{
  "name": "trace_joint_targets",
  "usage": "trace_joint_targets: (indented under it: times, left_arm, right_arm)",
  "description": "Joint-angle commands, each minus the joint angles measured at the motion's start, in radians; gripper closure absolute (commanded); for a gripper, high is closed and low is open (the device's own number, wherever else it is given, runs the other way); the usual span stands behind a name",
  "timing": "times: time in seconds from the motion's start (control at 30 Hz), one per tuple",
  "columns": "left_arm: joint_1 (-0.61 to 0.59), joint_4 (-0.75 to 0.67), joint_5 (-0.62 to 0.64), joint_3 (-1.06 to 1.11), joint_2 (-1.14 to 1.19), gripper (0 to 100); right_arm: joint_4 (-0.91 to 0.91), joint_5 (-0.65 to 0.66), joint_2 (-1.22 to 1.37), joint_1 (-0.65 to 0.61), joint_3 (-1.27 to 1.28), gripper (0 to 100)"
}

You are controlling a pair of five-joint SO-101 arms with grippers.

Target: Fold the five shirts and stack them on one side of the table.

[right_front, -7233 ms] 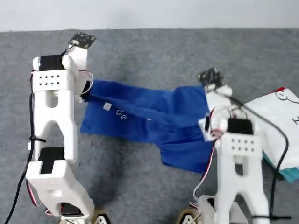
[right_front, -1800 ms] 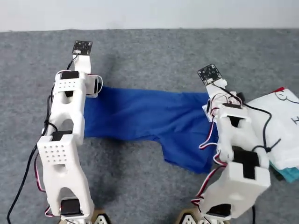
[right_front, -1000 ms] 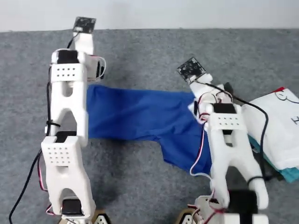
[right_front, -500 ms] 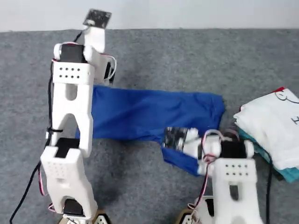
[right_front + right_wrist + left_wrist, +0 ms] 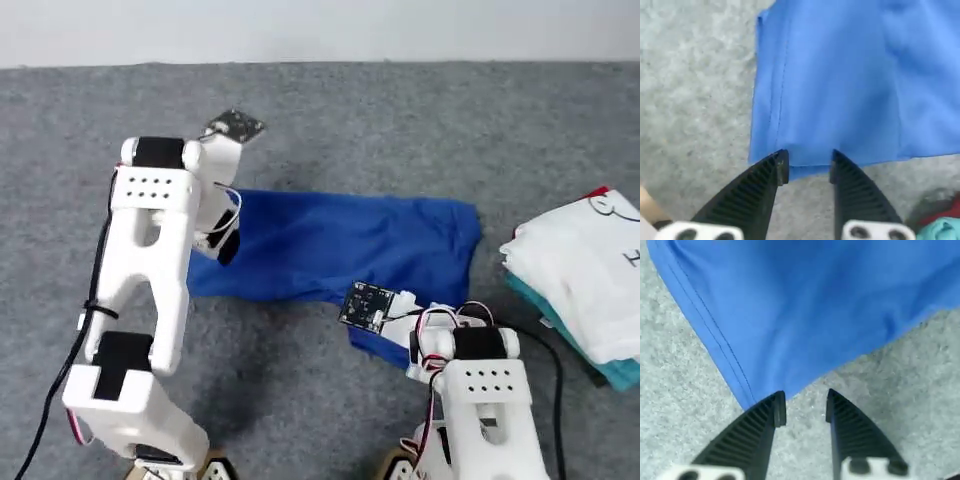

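A blue shirt [image 5: 340, 240] lies folded into a long strip across the middle of the grey table, with one flap [image 5: 385, 340] hanging toward the near edge. My left gripper [image 5: 804, 407] hovers open just over the strip's near left corner [image 5: 752, 397], its fingertips over the carpet beside the hem. My right gripper [image 5: 807, 167] is open above the edge of the flap, and the blue cloth [image 5: 840, 85] reaches in between its fingertips. In the high view the left arm [image 5: 150, 200] stands over the strip's left end. The right arm [image 5: 480, 370] is at the near edge.
A stack of folded shirts [image 5: 585, 270] lies at the right edge of the table: white on top, teal [image 5: 620, 372] below, a bit of red [image 5: 598, 192] at the back. Grey carpet [image 5: 400, 120] covers the table behind the blue shirt.
The left arm has swung back from the far left end to the near left corner. The right arm has left the shirt's right end and pulled back over the flap.
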Motion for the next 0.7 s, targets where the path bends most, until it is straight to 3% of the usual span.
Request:
trace_joint_targets:
  times: [0.0,0.5,0.67]
  left_arm:
    - [0.000,0.025,-0.011,0.004,-0.063,86]
    - [-0.002,0.025,-0.008,0.007,-0.055,86]
    - [-0.002,0.025,-0.008,0.007,-0.055,86]
  right_arm:
    - [-0.016,-0.015,0.016,-0.001,0.023,81.9]
    - [0.044,-0.068,0.093,0.001,0.084,81.6]
    - [-0.053,-0.044,0.093,0.007,0.184,81.5]
